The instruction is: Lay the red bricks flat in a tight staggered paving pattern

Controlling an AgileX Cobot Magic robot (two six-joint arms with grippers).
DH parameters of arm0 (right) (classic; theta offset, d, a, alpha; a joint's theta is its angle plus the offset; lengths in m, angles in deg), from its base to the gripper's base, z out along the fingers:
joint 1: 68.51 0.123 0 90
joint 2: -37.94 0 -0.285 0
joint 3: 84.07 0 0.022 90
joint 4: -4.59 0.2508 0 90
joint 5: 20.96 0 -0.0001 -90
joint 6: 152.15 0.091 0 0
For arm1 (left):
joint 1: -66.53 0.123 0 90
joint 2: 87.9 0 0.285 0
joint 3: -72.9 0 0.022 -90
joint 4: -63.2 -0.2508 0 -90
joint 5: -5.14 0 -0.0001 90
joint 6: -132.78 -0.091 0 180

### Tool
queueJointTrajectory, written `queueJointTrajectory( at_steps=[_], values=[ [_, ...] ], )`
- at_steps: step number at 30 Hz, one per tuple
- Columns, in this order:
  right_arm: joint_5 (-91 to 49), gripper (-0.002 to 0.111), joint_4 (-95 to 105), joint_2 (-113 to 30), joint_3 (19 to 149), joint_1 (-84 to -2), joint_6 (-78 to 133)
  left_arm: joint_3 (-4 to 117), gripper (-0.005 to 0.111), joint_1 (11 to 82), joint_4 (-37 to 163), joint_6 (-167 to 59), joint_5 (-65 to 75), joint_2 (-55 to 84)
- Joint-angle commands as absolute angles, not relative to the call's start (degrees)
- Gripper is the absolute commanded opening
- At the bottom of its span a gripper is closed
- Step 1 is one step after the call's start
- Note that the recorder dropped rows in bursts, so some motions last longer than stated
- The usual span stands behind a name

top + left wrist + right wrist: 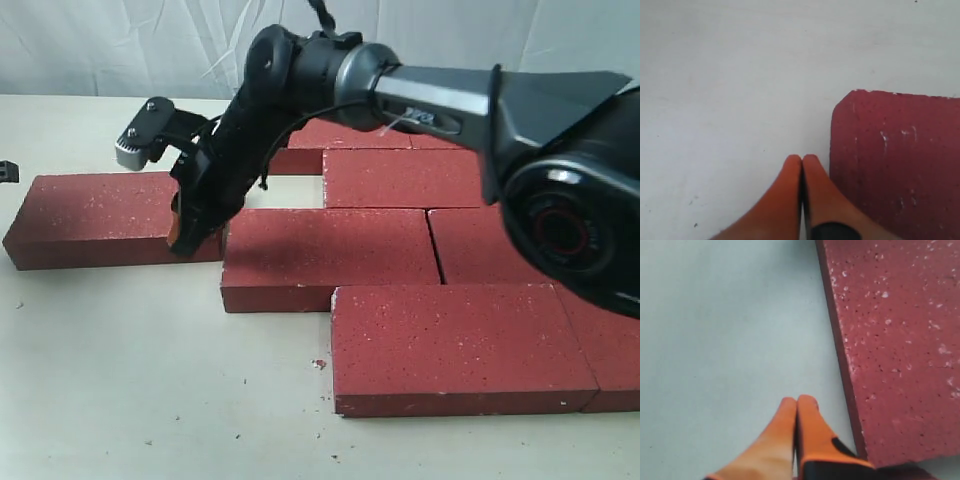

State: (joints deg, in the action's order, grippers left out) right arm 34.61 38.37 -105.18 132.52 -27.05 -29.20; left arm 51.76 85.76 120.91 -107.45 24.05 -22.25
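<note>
The right arm crossed at least seven bricks, hiding some; right claw and left claw were both pinched together.

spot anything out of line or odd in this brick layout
The leftmost brick sits farther back than the middle brick beside it, leaving the row stepped, and bare table shows through a gap behind the middle brick.
</note>
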Motion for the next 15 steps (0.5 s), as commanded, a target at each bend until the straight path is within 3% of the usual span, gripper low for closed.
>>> queueJointTrajectory(
  at_steps=[1,15],
  values=[
    [35.63,-0.001,36.33,-110.47,138.96,-25.53,-27.35,53.86,0.000,85.87,121.88,-107.70,25.00,-25.16],
    [26.02,-0.001,34.07,-113.55,140.09,-25.14,-26.05,57.66,0.000,84.43,123.42,-107.86,27.99,-30.46]
  ],
)
